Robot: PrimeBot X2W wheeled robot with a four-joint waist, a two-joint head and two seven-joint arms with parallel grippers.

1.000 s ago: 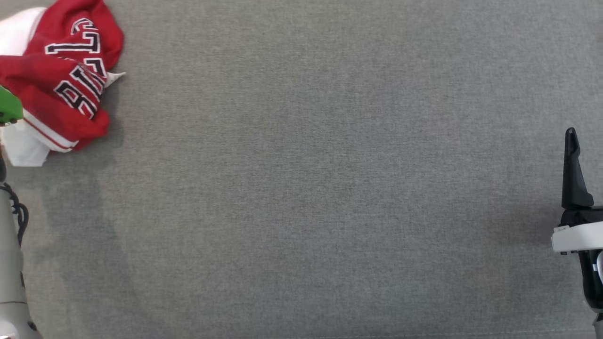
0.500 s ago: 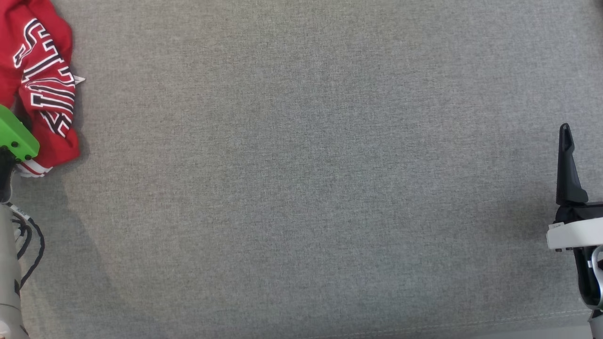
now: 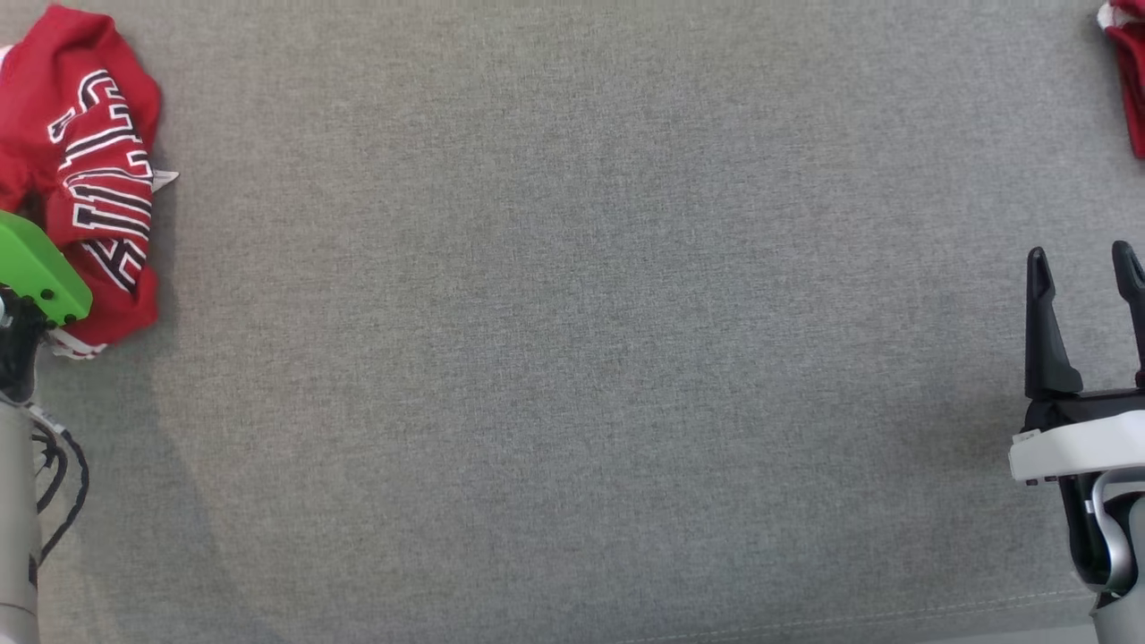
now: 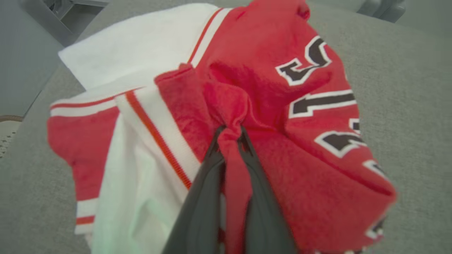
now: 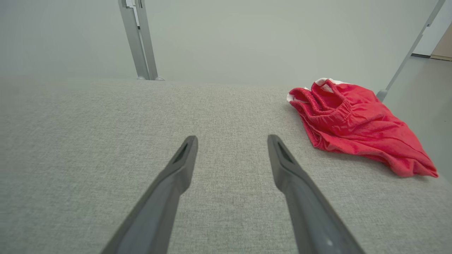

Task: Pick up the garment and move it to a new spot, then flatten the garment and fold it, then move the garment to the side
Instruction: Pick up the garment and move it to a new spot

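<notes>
The left pincer [image 4: 229,132] is clenched on a thin twist of the red jersey [image 4: 282,106], the rest bunched just beyond its tips. So small a pinch may slip when lifted. How deep the bite goes is hidden. The right pincer [image 5: 231,144] gapes, empty, with a second red garment [image 5: 353,123] ahead to its right.

Soft, even, bright light falls from above on the matte grey fabric-covered counter [image 3: 572,358]. Faint, broad shadows lie at its near left and just left of the right claw [image 3: 1081,255]. In the left wrist view the crumpled red-and-white lettered garment [image 4: 268,106] is smeared with blur, and the counter's edges bow. The right wrist view is crisp farther out and softer near its bottom edge.
</notes>
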